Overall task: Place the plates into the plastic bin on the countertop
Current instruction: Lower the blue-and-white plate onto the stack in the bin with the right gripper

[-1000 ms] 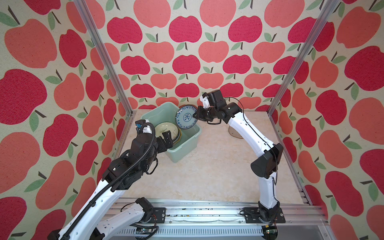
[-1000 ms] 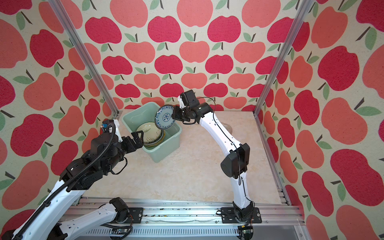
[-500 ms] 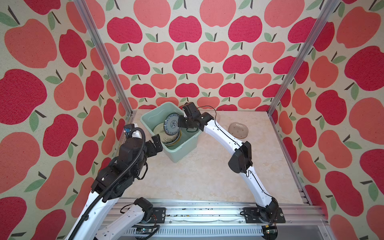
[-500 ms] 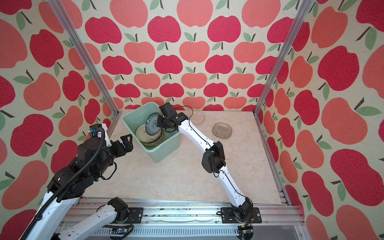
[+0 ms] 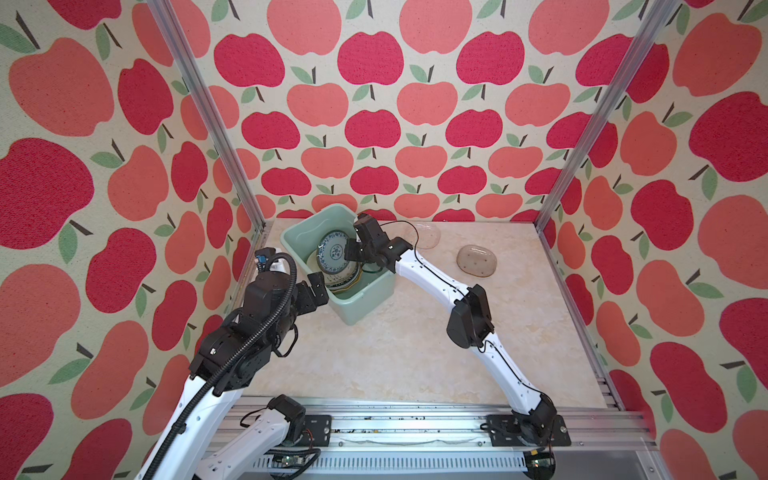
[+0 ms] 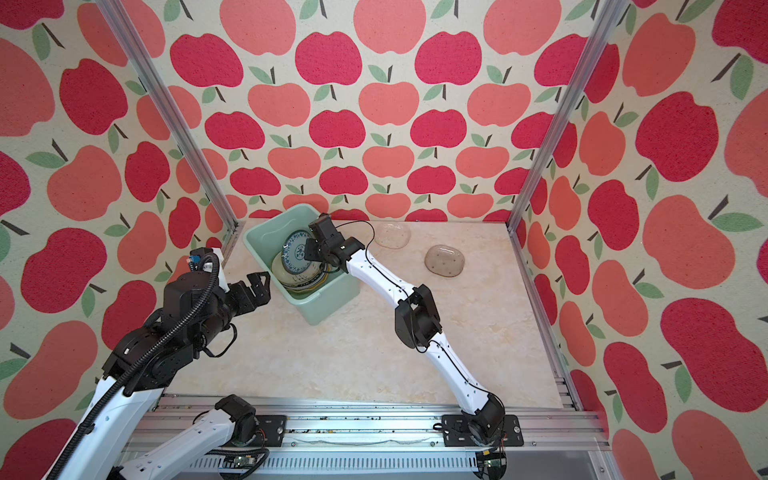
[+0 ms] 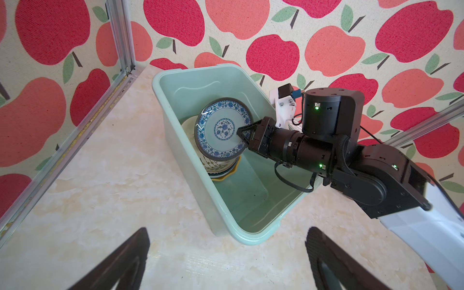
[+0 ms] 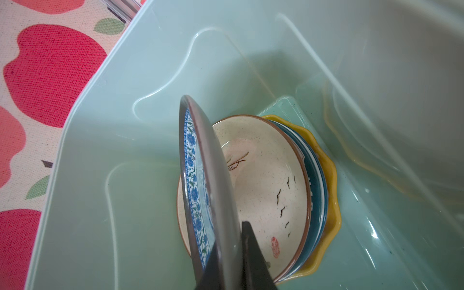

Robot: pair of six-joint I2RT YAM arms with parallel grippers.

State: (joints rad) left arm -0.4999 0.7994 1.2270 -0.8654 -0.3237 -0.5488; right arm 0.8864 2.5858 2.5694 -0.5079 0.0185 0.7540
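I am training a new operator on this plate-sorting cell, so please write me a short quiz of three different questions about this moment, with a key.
1. True or false: the left gripper holds a plate.
2. Which plate lies lowest among those visible in the plastic bin? A) cream B) teal C) yellow scalloped plate
3. How many glass dishes lie on the countertop outside the bin?
Key: 1. False; it is open and empty, while the right gripper grips the blue-patterned plate. 2. C. 3. Two.
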